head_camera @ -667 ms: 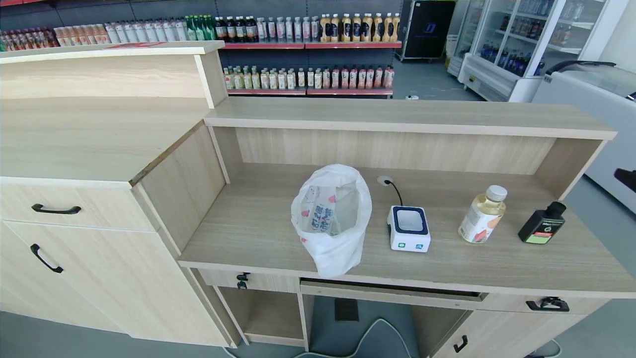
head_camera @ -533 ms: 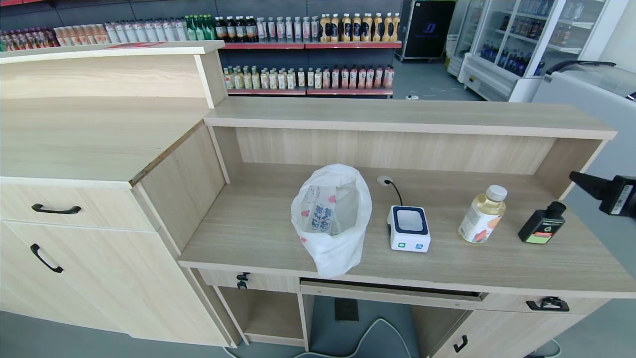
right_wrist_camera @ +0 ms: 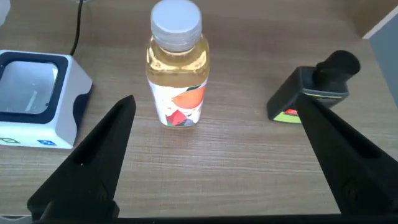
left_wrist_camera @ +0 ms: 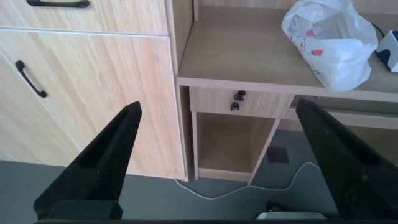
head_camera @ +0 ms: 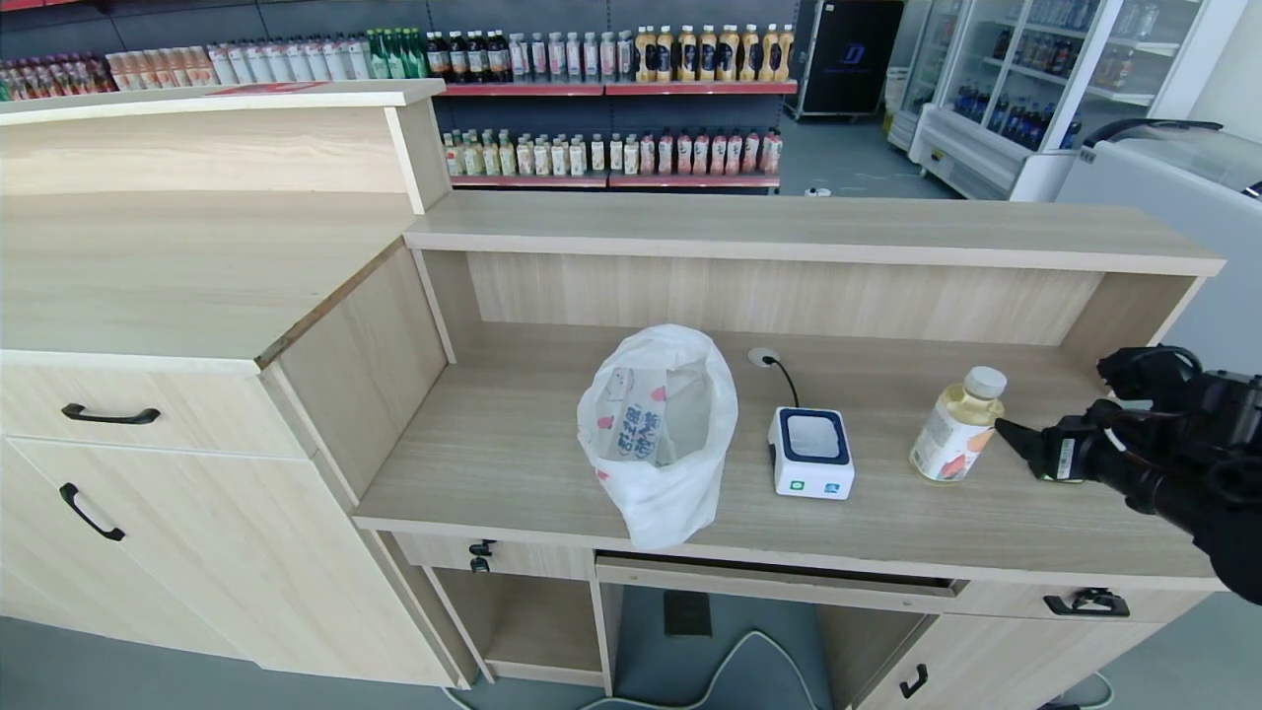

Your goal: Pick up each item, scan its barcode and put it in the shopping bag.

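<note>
Right pincer [right_wrist_camera: 216, 118] arrived before one juice bottle [head_camera: 956, 426] and one black bottle [right_wrist_camera: 309, 93].

A white plastic shopping bag [head_camera: 656, 434] stands on the wooden counter [head_camera: 493, 454], its mouth open upward, with red and blue print on it. Just beside it, on the robot's right, sits the scanner [head_camera: 810, 452], a small white box with a dark-framed window facing up and a black cable [head_camera: 784, 380] at its back. Farther right, apart from it, a clear bottle [head_camera: 956, 426] of pale yellow drink stands upright, with a white cap and an orange-red label. Near it, more to the right, stands a small black bottle [right_wrist_camera: 314, 90] with a black cap and a red-green label.
</note>
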`<state>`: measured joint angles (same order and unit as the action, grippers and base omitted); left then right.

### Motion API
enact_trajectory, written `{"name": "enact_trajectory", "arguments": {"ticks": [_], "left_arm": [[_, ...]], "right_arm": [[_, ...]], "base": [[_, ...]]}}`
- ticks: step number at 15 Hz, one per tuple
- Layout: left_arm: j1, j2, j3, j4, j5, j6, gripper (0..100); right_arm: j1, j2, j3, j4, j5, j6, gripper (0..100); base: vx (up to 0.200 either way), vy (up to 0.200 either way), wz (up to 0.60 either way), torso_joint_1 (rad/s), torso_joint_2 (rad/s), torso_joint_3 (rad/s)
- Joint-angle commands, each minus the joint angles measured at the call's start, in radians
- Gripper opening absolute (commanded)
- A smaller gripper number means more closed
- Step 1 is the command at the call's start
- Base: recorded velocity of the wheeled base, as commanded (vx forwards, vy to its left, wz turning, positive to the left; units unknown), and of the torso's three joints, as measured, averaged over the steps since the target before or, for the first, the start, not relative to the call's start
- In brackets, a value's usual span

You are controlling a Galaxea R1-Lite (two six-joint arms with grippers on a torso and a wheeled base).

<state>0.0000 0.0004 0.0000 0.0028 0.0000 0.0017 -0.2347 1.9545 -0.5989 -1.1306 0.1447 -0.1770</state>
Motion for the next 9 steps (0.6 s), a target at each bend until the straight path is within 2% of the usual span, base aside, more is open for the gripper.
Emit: {"name": "enact_trajectory", "arguments": {"ticks": [1, 4, 9], "left_arm": [[0.0, 0.0, 0.0, 0.0, 0.0, 0.0, 100], [0.0, 0.0, 0.0, -0.001, 0.0, 0.0, 100], [0.0, 0.0, 0.0, 0.0, 0.0, 0.0, 100]], "right_arm": [[0.04, 0.144, -0.025, -0.049, -0.004, 0.001, 100], [0.064, 0.233, -0.093, -0.109, -0.013, 0.002, 100], [0.126, 0.336, -0.231, -0.144, -0.097, 0.031, 100]], "base": [[0.0, 0.0, 0.0, 0.0, 0.0, 0.0], [0.0, 0.0, 0.0, 0.0, 0.0, 0.0], [0.0, 0.0, 0.0, 0.0, 0.0, 0.0]]}}
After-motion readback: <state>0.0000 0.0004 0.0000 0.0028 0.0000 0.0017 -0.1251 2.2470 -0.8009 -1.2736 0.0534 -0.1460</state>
